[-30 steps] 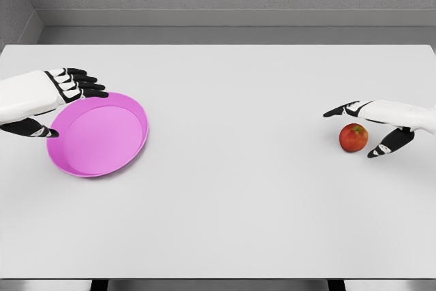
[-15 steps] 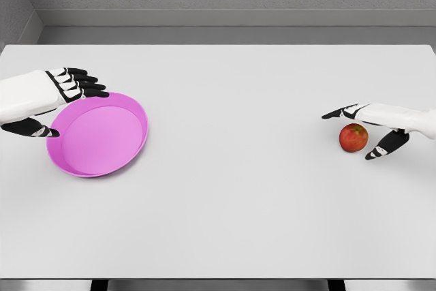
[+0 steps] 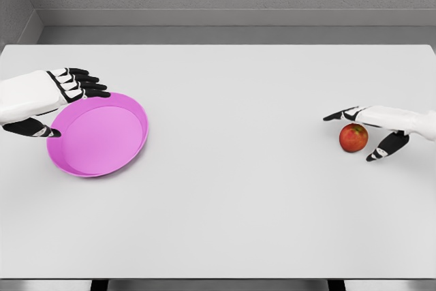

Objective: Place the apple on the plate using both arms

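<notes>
the apple [image 3: 353,138] rests on the worktop [image 3: 238,189] at the right, bracketed by the spread, unclosed right hand [image 3: 371,131]. the pink plate [image 3: 97,134] is overlapped at its upper-left rim by the open left hand [image 3: 51,100]. the grasping step is judged underway; closing on the apple is needed next.
</notes>
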`<action>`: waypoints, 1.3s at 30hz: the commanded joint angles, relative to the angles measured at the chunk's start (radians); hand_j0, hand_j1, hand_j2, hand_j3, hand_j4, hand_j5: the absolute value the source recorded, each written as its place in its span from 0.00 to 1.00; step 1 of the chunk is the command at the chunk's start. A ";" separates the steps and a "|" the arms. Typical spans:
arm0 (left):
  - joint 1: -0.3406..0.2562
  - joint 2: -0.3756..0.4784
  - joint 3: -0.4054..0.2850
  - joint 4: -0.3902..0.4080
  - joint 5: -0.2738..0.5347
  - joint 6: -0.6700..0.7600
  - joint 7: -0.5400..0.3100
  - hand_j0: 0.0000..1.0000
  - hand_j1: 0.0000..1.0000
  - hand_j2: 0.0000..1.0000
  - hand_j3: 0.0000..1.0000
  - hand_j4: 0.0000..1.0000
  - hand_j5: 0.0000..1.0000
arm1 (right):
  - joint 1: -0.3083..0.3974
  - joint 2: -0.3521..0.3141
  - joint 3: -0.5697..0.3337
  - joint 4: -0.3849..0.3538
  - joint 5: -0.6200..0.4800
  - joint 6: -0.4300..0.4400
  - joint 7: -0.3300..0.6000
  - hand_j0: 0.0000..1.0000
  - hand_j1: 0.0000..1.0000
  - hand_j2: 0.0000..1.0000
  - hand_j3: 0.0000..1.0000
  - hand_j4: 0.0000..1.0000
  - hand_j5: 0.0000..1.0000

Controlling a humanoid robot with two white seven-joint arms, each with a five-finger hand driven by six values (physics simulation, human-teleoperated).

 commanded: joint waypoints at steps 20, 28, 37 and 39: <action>0.000 -0.004 0.001 0.000 0.005 0.001 -0.001 1.00 1.00 1.00 1.00 1.00 1.00 | -0.005 0.008 -0.007 0.041 0.010 0.002 0.000 1.00 1.00 1.00 1.00 1.00 1.00; 0.000 -0.004 0.001 0.000 0.005 0.001 -0.001 1.00 1.00 1.00 1.00 1.00 1.00 | -0.005 0.008 -0.006 0.041 0.011 0.002 0.000 0.84 0.84 0.84 0.84 0.84 0.84; 0.000 -0.004 -0.001 0.000 0.005 0.001 -0.001 1.00 1.00 1.00 1.00 1.00 1.00 | -0.005 0.008 -0.004 0.041 0.011 0.002 0.000 0.72 0.72 0.72 0.72 0.72 0.72; 0.000 -0.004 -0.001 0.000 0.005 0.001 -0.001 1.00 1.00 1.00 1.00 1.00 1.00 | -0.005 0.010 -0.004 0.041 0.011 0.002 0.000 0.72 0.72 0.72 0.72 0.72 0.72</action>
